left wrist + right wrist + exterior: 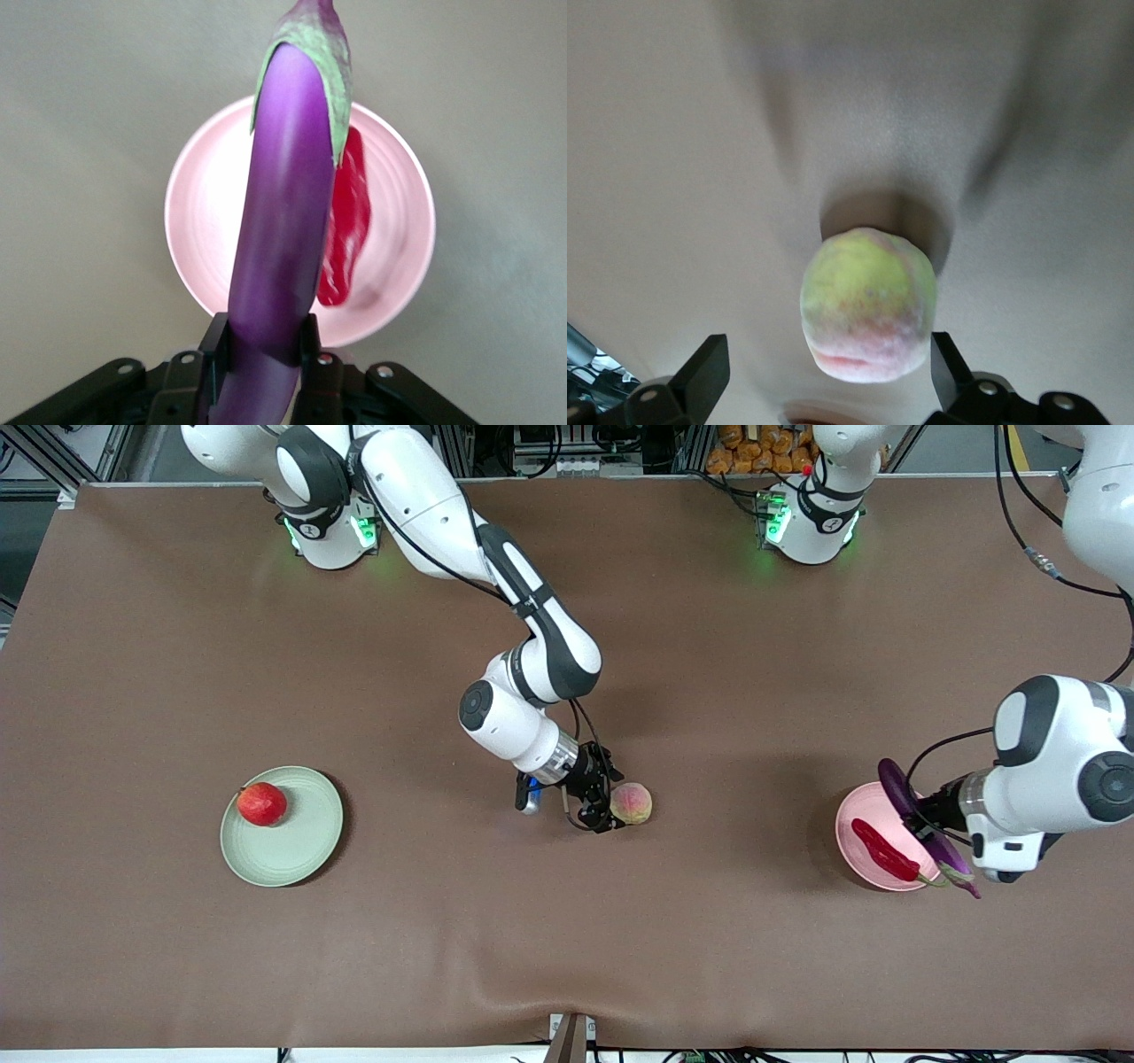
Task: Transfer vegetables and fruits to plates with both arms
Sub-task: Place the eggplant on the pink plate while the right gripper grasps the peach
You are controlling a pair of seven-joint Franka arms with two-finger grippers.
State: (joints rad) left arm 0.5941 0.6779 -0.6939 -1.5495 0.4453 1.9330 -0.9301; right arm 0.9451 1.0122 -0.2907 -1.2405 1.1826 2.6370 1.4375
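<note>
Front view: mid-table, right gripper [611, 806] spread wide at fuzzy peach [631, 803]; left gripper [263, 350] clamps glossy eggplant [283, 239] over pink plate [208, 204].

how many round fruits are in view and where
2. The round red apple-like fruit sits on the pale green round plate. The fuzzy pink-and-yellow-green peach lies on the brown table between the open right pincer's fingers.

My worktop is a broad table [177, 620] under a matte brown cover that reaches every edge and wrinkles slightly at the middle of the edge nearest the front camera. Along the edge where my bases stand runs a metal frame [53, 452] with dark cables, and orange objects [762, 452] are piled there toward my left arm's corner. Green light glows on my bases at that edge.
</note>
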